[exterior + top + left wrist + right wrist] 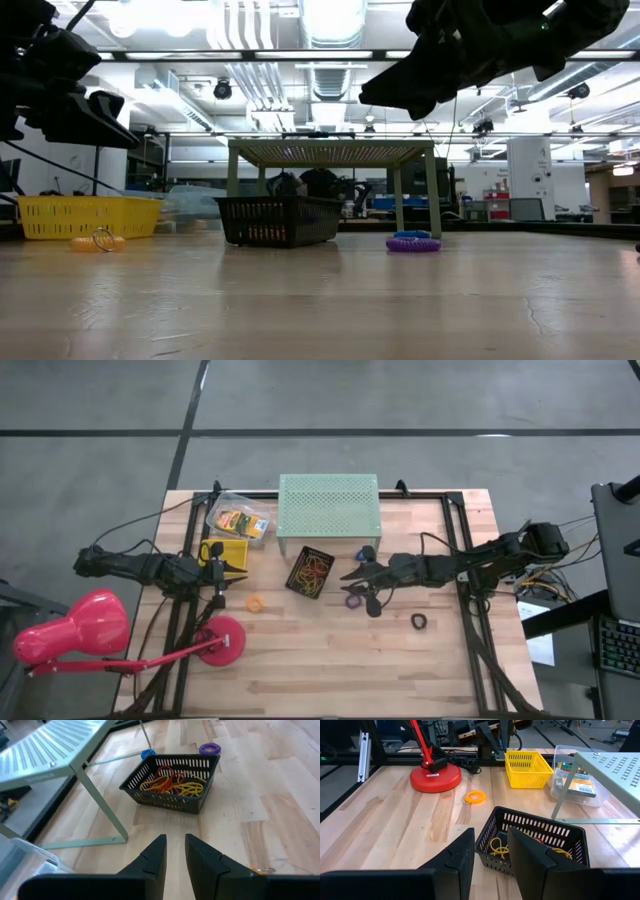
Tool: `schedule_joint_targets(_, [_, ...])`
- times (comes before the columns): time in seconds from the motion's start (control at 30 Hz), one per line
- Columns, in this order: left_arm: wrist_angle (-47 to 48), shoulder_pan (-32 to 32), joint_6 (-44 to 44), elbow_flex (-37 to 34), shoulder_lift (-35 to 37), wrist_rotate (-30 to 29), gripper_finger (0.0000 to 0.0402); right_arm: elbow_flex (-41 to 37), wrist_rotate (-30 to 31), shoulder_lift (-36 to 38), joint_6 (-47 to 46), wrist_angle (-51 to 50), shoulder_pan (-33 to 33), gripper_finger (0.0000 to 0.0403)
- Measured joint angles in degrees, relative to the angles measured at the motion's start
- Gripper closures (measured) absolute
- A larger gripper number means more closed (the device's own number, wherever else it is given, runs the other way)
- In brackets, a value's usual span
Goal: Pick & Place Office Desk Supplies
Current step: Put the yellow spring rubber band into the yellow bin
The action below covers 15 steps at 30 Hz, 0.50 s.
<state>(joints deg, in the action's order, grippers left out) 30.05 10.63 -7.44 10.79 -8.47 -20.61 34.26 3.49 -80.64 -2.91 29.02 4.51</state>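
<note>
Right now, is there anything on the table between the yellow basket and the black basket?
Only bare wood between the yellow basket and the black basket in the high view; the orange ring lies nearer the front.

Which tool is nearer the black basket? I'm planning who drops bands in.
Right. The right tool sits just beside the black basket, toward the purple ring. The left tool waits farther off, by the yellow basket.

Lamp (70, 630) head near left edge; printed boxes (240, 520) in clear tub too small to read.
</note>
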Motion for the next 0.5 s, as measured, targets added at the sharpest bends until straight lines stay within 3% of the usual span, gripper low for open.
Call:
schedule_joint_targets(0.27, [-4.0,0.0,-2.8,0.0,-0.1,0.2,0.033,0.0,0.0,0.0,0.0,0.0,0.0,0.0291])
schedule_joint_targets(0.37, [-12.4,0.0,-10.9,0.0,-0.1,5.0,0.0335,0.0,0.0,0.0,0.1,0.0,0.0,0.0291])
schedule_joint_targets(0.5, [-23.2,0.0,-19.4,0.0,0.0,16.2,0.0345,0.0,0.0,0.0,0.1,0.0,0.0,0.0291])
